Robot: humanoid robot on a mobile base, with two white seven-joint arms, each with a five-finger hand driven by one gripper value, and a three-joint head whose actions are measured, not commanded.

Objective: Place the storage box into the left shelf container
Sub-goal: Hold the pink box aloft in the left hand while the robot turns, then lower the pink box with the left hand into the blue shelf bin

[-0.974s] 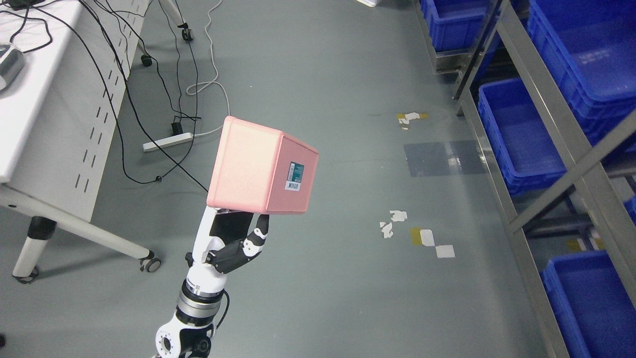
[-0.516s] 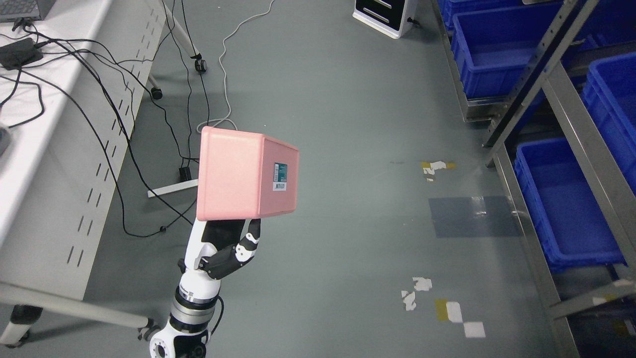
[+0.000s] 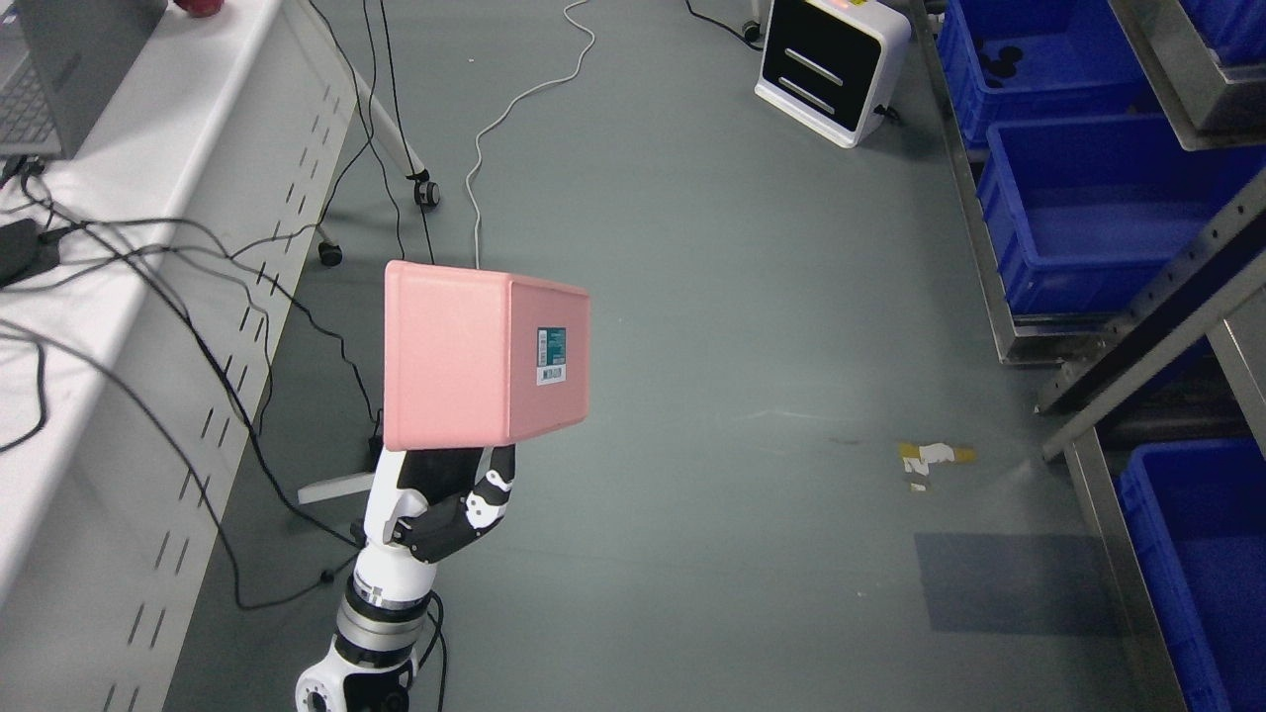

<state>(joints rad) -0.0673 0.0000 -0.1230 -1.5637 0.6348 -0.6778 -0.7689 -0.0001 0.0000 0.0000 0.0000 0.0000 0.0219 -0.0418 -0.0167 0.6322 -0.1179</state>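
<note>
A pink storage box (image 3: 480, 358) with a small barcode label on its right face is held up above the floor, left of the picture's middle. My left hand (image 3: 450, 499) grips it from below, fingers curled against its underside; the arm rises from the bottom edge. A metal shelf (image 3: 1152, 346) runs along the right side with blue containers (image 3: 1098, 213) in it, well away from the box. The right arm does not show.
A white table (image 3: 148, 257) with a laptop and several black cables stands on the left, its wheeled legs nearby. A white device (image 3: 831, 69) sits on the floor at the top. Tape scraps (image 3: 930, 460) and cables lie on the grey floor.
The whole picture has shifted, so the camera has moved: shelf and floor marks slid down and right. The box stays in my left hand, now turned a little more upright.
</note>
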